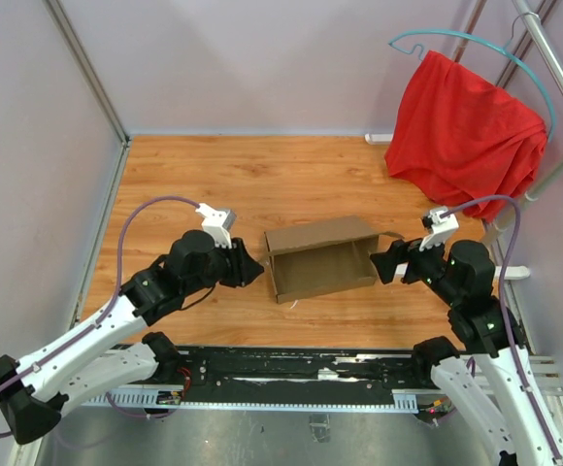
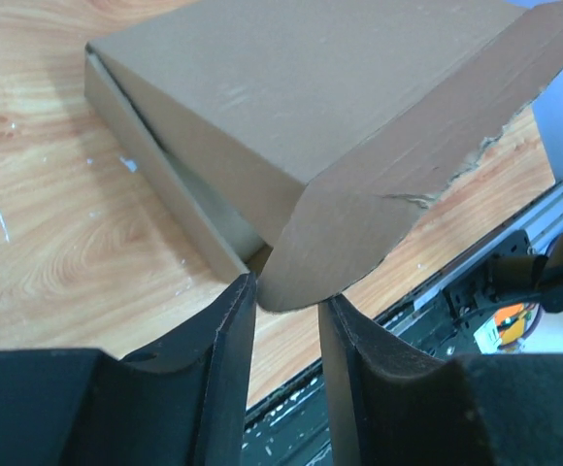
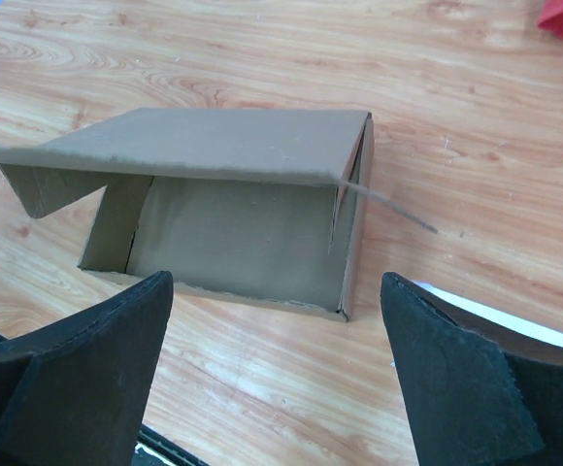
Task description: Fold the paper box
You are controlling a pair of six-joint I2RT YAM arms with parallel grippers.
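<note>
Nearest me, the left claw [image 1: 250, 268] sits just left of the paper box [image 1: 320, 260]. Its jaws are part-way apart, and the rounded tip of a side flap [image 2: 359, 233] pokes into their mouth. The right claw [image 1: 386, 260] gapes wide just off the box's right end, gripping nothing. The box lies mid-way across the wooden table [image 1: 214, 175], lid half raised. A red cloth [image 1: 466, 131] hangs at the far right.

No writing, label, brand mark, number or sign can be read anywhere in the three views.
</note>
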